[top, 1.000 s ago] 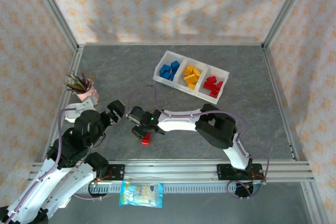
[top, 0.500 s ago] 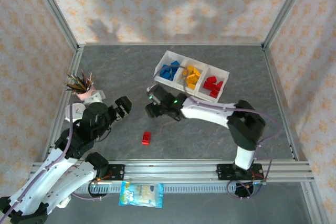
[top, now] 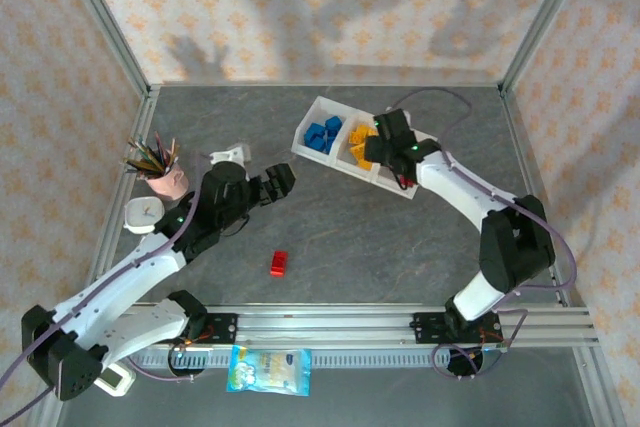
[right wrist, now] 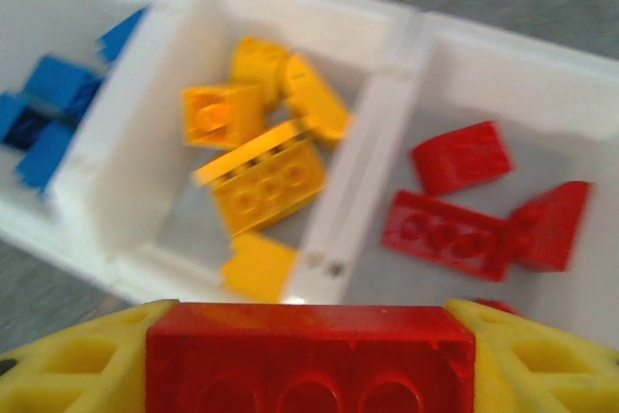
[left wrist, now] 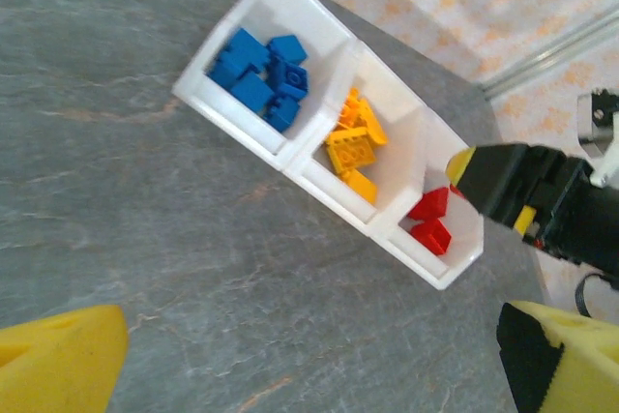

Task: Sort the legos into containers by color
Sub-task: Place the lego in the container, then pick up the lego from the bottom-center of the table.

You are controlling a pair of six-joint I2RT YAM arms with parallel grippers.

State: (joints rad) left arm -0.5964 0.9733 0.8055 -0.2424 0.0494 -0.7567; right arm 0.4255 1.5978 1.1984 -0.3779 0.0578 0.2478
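Nearly sorted; two reds to bin yet.
Clamping small red studded plastic brick (right wrist: 309,350) in right gripper (top: 385,152) over long white three-compartment plastic tray (left wrist: 232,128); leaving second red brick (top: 278,263) loose on grey table (top: 400,247); holding left gripper (top: 280,182) wide, empty.

Pink pencil cup (top: 166,183); blue-white snack packet (top: 268,370)

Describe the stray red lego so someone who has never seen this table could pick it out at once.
From the white three-compartment tray at the far side of the table, come toward the near metal rail. The stray red lego lies alone on the bare grey surface, nearer that rail. Every other red lego sits in the tray or between the fingers of the right gripper.
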